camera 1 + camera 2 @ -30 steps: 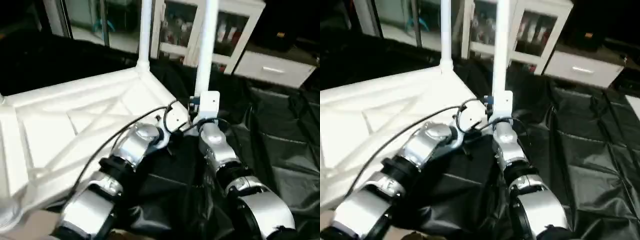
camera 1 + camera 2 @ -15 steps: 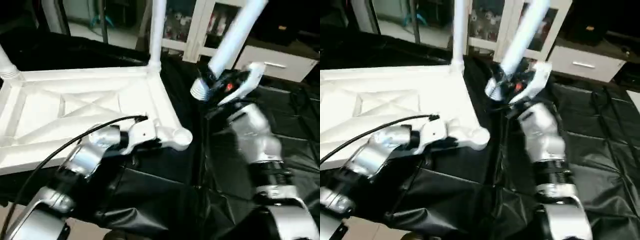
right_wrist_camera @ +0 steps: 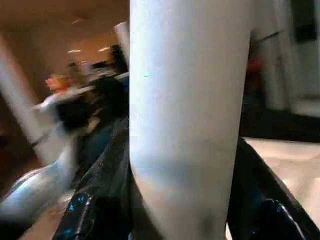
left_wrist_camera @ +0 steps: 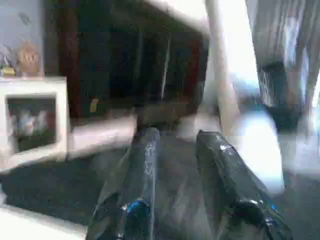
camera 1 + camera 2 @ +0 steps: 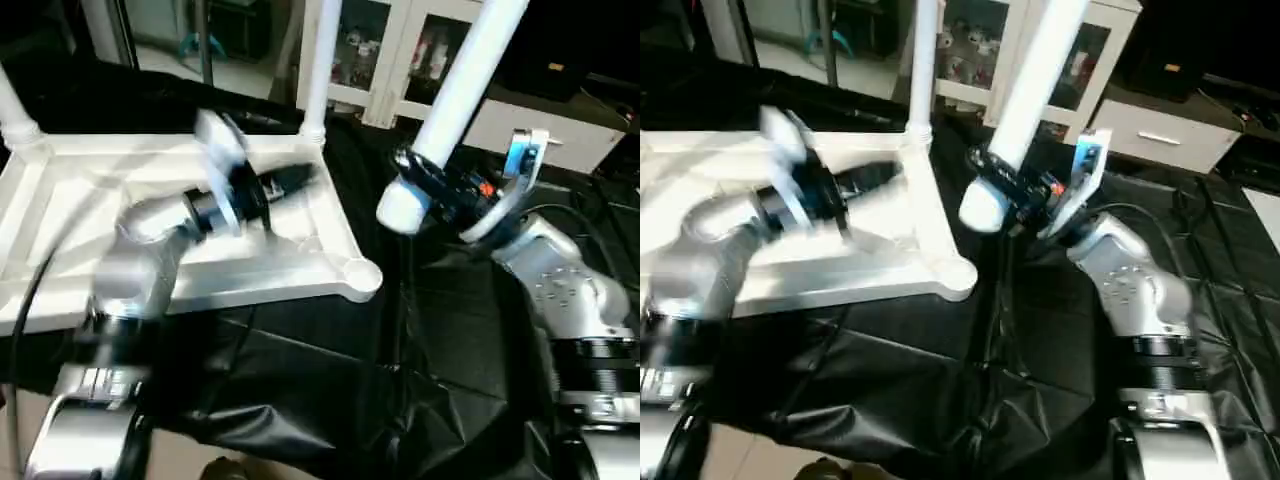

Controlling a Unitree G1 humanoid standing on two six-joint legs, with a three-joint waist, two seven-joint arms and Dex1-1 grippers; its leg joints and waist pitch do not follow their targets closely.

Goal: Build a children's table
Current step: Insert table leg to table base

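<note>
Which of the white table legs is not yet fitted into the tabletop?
The tilted leg gripped in the right pincer, its end hanging free; the other legs stand upright in corner sockets of the tabletop.

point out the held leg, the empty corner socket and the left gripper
held leg [image 5: 462, 85], left eye view, mid-shaft above the right gripper
corner socket [image 5: 361, 277], left eye view, rim of the round near socket
left gripper [image 4: 175, 145], left wrist view, midway between the fingertips
</note>
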